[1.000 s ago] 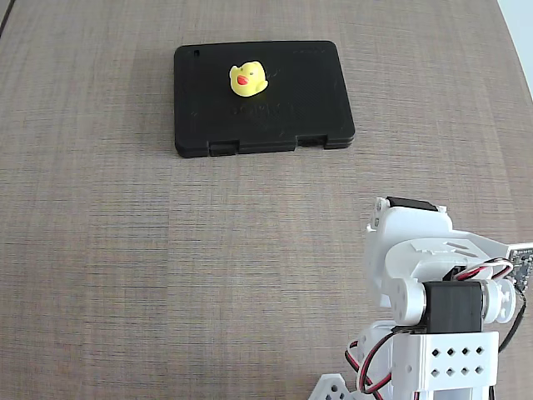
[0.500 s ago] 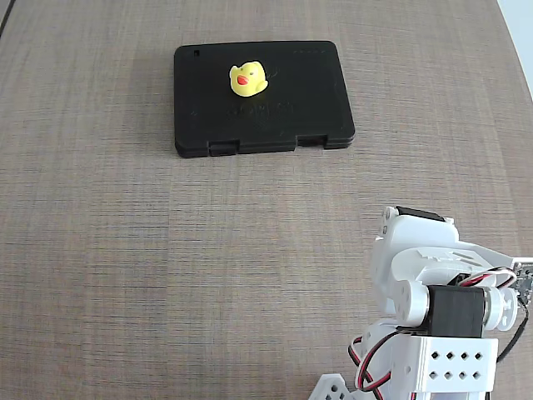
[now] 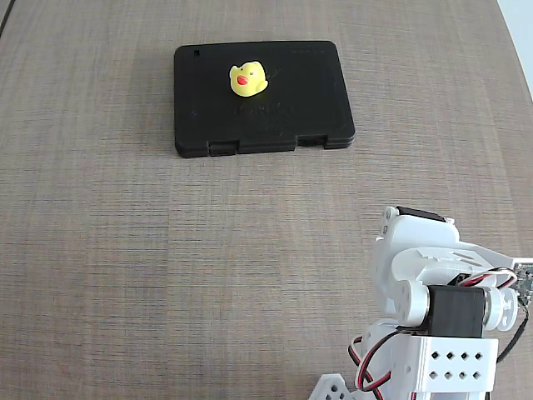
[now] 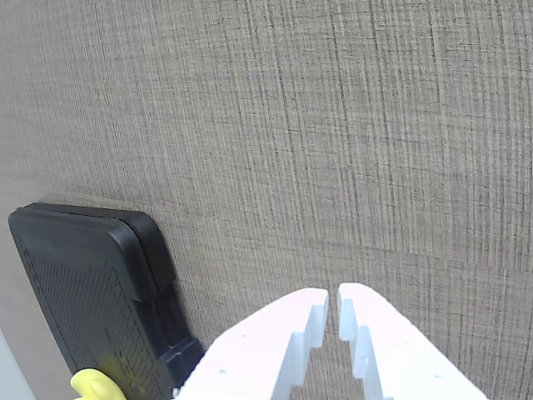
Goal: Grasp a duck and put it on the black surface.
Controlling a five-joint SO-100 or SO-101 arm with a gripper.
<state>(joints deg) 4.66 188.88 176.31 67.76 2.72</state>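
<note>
Hand (image 4: 333, 302) nearly closed, narrow gap between the fingers, holding nothing. Arm folded back near its base, hand over bare table (image 3: 166, 250). Duck (image 3: 248, 79) sits on the black case (image 3: 308, 100).

Folded up small at the bottom right of the fixed view. White hand (image 4: 333, 304) nearly closed, tips almost touching, holding nothing.

The desk (image 3: 166, 267) has a grey-brown woven-look top with fine horizontal grain. Lying flat on it toward the far side in the fixed view is the black case (image 3: 283, 117), its two latch notches on the near edge. The arm's white base (image 3: 441, 367) stands at the desk's near right corner, well apart from the case.
</note>
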